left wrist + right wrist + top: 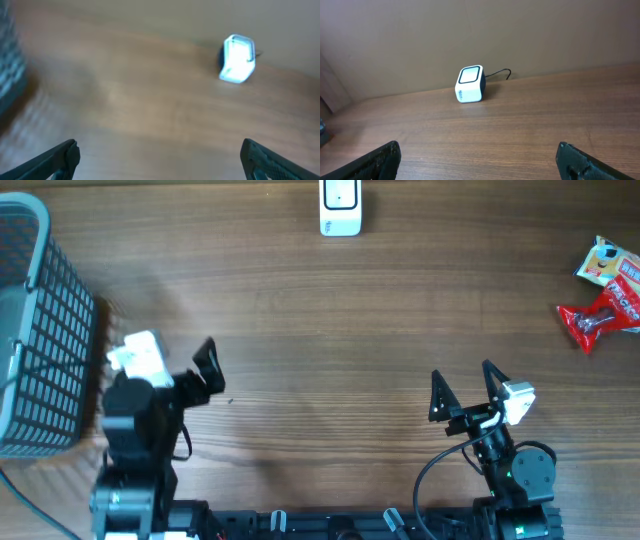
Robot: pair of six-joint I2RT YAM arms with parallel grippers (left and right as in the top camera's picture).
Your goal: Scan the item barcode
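Note:
The white barcode scanner (pixel 340 208) stands at the table's far edge, and it also shows as the scanner (pixel 236 59) in the blurred left wrist view and as the scanner (pixel 470 84) with its black cable in the right wrist view. Two items lie at the far right: a red packet (pixel 600 315) and a yellow-and-blue snack packet (pixel 612 265) touching it. My left gripper (pixel 172 365) (pixel 160 155) hangs open and empty near the basket. My right gripper (pixel 466 385) (pixel 479 157) is open and empty near the front, well left of and nearer than the packets.
A grey wire basket (pixel 35 330) stands at the left edge, right beside the left arm; its mesh shows as the basket (pixel 10 65) in the left wrist view. Bare wooden table (pixel 330 330) lies between both grippers and the scanner.

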